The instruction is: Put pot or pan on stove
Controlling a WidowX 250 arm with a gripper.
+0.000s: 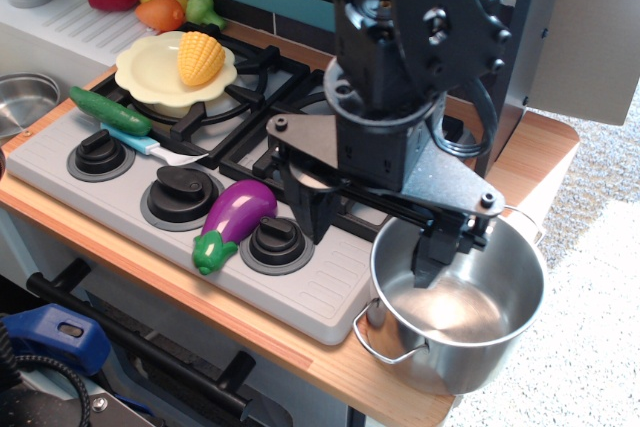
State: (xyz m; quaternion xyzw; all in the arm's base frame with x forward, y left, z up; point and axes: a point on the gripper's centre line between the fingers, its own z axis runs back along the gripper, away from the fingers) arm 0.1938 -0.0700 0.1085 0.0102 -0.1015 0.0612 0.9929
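Shiny round steel pot [462,315]

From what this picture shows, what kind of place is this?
Probably a toy play kitchen. A light grey stove with black knobs carries plastic food: an eggplant and a corn cob on a yellow plate. The gripper reaches into a steel pot.

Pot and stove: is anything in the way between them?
Nothing visible lies between the pot and the near right burner grate, though the gripper and arm hide part of it. The far left burner holds a yellow plate with toy corn. The eggplant lies among the knobs.
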